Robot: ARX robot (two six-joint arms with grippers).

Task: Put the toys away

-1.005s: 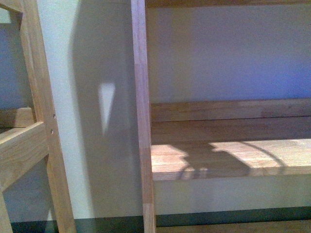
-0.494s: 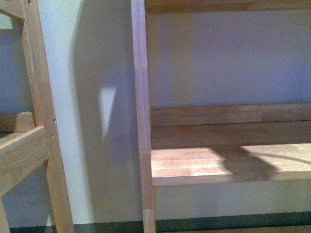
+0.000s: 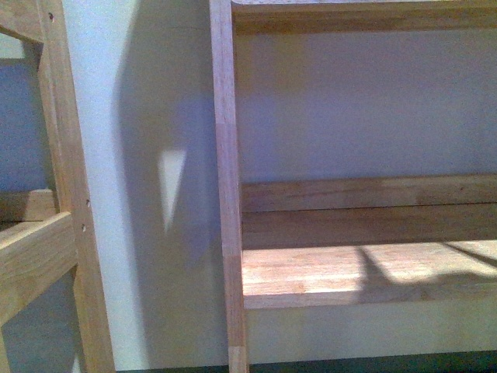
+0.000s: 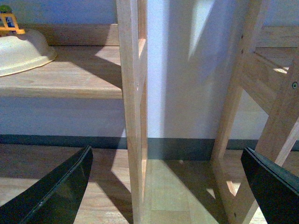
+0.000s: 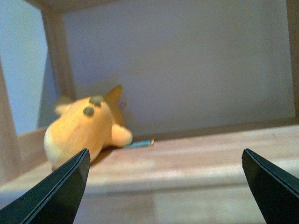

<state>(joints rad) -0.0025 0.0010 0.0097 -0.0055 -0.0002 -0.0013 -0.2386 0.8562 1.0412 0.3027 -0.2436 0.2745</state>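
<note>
The plush toy (image 5: 86,128) lies on its side on a wooden shelf board (image 5: 196,158), pushed toward the back corner where the board meets the wall and an upright post (image 5: 58,60). From my right wrist camera it sits at about nine o'clock of the frame's middle, orange-yellow, with two olive paw pads showing on its upper flank and a small blue tag (image 5: 139,143) on the board just beside it. Nothing of mine touches it: my right gripper (image 5: 163,186) is spread wide, empty, its two dark fingertips low in the picture with the shelf edge between them and the toy well clear.

My left gripper (image 4: 166,179) is likewise spread and holds nothing. It looks at a shelf post (image 4: 131,107), the floor, and a cream bowl (image 4: 21,53) on a lower board at about ten o'clock.

The front camera shows only a bare shelf board (image 3: 365,272) at four o'clock, its post (image 3: 227,186) and the wall; the toy and both arms are out of that view.

I judge the toy to be put away already, released onto the shelf. The step in hand looks like the retreat. The next move calls for drawing my right arm straight back from the shelf without clipping the board's front edge or the post, and checking whether any other toy remains, which these views cannot tell me.
</note>
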